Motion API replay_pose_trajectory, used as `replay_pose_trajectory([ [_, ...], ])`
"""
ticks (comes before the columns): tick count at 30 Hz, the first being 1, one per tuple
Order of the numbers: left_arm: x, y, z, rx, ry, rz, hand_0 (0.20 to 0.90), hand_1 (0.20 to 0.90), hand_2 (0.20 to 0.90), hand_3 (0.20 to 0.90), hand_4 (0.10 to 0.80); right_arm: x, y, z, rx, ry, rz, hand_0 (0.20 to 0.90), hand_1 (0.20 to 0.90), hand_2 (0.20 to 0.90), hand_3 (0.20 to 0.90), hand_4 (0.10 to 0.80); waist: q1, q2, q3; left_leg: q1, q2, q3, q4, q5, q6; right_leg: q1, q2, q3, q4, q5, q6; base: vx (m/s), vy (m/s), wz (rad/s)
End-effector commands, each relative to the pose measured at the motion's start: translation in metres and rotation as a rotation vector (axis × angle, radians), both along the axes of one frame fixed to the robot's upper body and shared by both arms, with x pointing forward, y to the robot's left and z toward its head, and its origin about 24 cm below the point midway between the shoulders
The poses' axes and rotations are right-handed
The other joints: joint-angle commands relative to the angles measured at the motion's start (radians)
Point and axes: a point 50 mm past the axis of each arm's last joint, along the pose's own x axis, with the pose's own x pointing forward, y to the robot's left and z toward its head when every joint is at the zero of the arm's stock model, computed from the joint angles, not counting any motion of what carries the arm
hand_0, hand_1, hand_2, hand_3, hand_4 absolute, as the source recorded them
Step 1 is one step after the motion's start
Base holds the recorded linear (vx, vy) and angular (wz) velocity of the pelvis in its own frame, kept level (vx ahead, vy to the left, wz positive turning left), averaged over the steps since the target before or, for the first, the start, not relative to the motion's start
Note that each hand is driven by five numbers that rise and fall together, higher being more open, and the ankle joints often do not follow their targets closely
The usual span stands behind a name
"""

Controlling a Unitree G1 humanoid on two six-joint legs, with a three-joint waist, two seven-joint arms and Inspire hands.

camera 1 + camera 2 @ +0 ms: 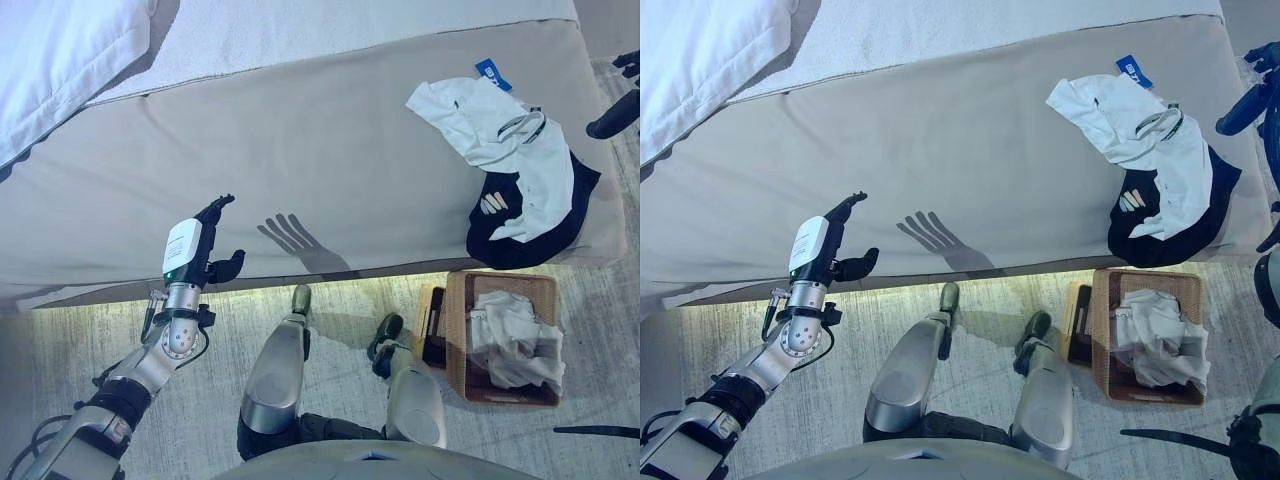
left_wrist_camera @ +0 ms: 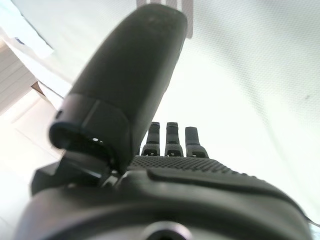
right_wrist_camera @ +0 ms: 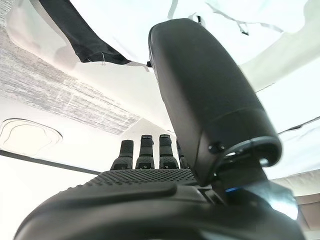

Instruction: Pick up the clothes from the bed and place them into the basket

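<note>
We hold our left hand [image 1: 200, 255] up low in front of us, over the near edge of the big beige bed [image 1: 300, 150], fingers straight and thumb out, holding nothing. Our right hand [image 1: 1252, 90] hangs at the far right past the bed's end, fingers straight too, empty. The white and dark blue clothes [image 1: 515, 170] lie in a heap on the bed's right end. The brown woven basket [image 1: 455, 340] sits on the floor just below them, with white cloth [image 1: 515, 340] already inside.

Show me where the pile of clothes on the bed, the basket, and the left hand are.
pile of clothes [image 1: 520, 165], left eye view, on the white garment on top.
basket [image 1: 456, 335], left eye view, on its woven left wall.
left hand [image 1: 205, 255], left eye view, on the palm.
</note>
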Motion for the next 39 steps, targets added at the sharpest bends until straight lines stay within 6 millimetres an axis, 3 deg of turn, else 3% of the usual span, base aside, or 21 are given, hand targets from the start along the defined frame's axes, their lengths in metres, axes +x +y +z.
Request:
replay_pose_trajectory([
  [1, -0.006, 0.002, 0.012, -0.069, -0.091, -0.011, 0.9, 0.9, 0.9, 0.9, 0.8, -0.01, 0.005, 0.044, -0.146, -0.182, -0.008, 0.9, 0.9, 0.9, 0.9, 0.8, -0.007, -0.021, -0.087, -0.054, 0.012, -0.027, 0.036, -0.023, -0.016, -0.001, 0.051, -0.019, 0.06, -0.057, -0.033, 0.0, 0.0, 0.0],
  [6, -0.002, -0.004, 0.015, -0.078, -0.112, -0.024, 0.9, 0.9, 0.9, 0.9, 0.8, -0.004, 0.013, 0.04, -0.146, -0.166, 0.027, 0.9, 0.9, 0.9, 0.9, 0.8, -0.005, -0.013, -0.073, -0.08, 0.007, -0.032, 0.058, -0.024, -0.016, -0.024, 0.048, -0.021, 0.087, -0.065, -0.039, 0.0, 0.0, 0.0],
  [15, -0.003, -0.01, 0.022, -0.09, -0.152, -0.044, 0.9, 0.9, 0.9, 0.9, 0.8, 0.011, 0.029, 0.027, -0.127, -0.213, 0.049, 0.9, 0.9, 0.9, 0.9, 0.8, 0.019, 0.043, -0.043, -0.225, -0.016, -0.054, 0.148, -0.026, -0.002, -0.182, 0.02, -0.029, 0.236, -0.101, -0.063, -0.035, -0.008, 0.02],
  [17, -0.006, -0.011, 0.019, -0.085, -0.152, -0.049, 0.9, 0.9, 0.9, 0.9, 0.8, 0.015, 0.033, 0.023, -0.092, -0.241, 0.052, 0.9, 0.9, 0.9, 0.9, 0.8, 0.027, 0.055, -0.043, -0.262, -0.026, -0.057, 0.192, -0.065, -0.004, -0.224, 0.01, -0.019, 0.298, -0.147, -0.06, 0.028, -0.02, 0.1],
  [23, -0.012, -0.012, 0.025, -0.099, -0.183, -0.052, 0.9, 0.9, 0.9, 0.9, 0.8, 0.022, 0.04, 0.017, -0.101, -0.229, 0.05, 0.9, 0.9, 0.9, 0.9, 0.8, 0.047, 0.097, -0.043, -0.4, -0.043, -0.048, 0.291, -0.094, 0.007, -0.357, -0.007, -0.018, 0.421, -0.187, -0.08, -0.038, -0.003, 0.1],
  [30, -0.017, -0.015, 0.036, -0.118, -0.251, -0.079, 0.9, 0.9, 0.9, 0.9, 0.8, 0.021, 0.037, 0.016, -0.121, -0.244, -0.014, 0.9, 0.9, 0.9, 0.9, 0.8, 0.069, 0.137, -0.043, -0.549, -0.061, -0.048, 0.412, -0.135, 0.03, -0.51, -0.018, -0.002, 0.553, -0.221, -0.093, -0.044, -0.02, 0.09],
  [38, -0.019, -0.017, 0.052, -0.133, -0.313, -0.089, 0.9, 0.9, 0.9, 0.9, 0.8, 0.006, 0.016, 0.032, -0.201, -0.266, -0.162, 0.9, 0.9, 0.9, 0.9, 0.8, 0.09, 0.175, -0.043, -0.699, -0.08, -0.05, 0.544, -0.168, 0.055, -0.661, -0.033, 0.003, 0.676, -0.256, -0.106, -0.055, -0.035, 0.03],
  [39, -0.02, -0.016, 0.051, -0.129, -0.308, -0.09, 0.9, 0.9, 0.9, 0.9, 0.8, 0.004, 0.014, 0.033, -0.207, -0.266, -0.168, 0.575, 0.575, 0.575, 0.521, 0.421, 0.09, 0.176, -0.043, -0.709, -0.079, -0.049, 0.555, -0.172, 0.06, -0.673, -0.032, 0.006, 0.688, -0.258, -0.107, -0.032, -0.044, 0.02],
])
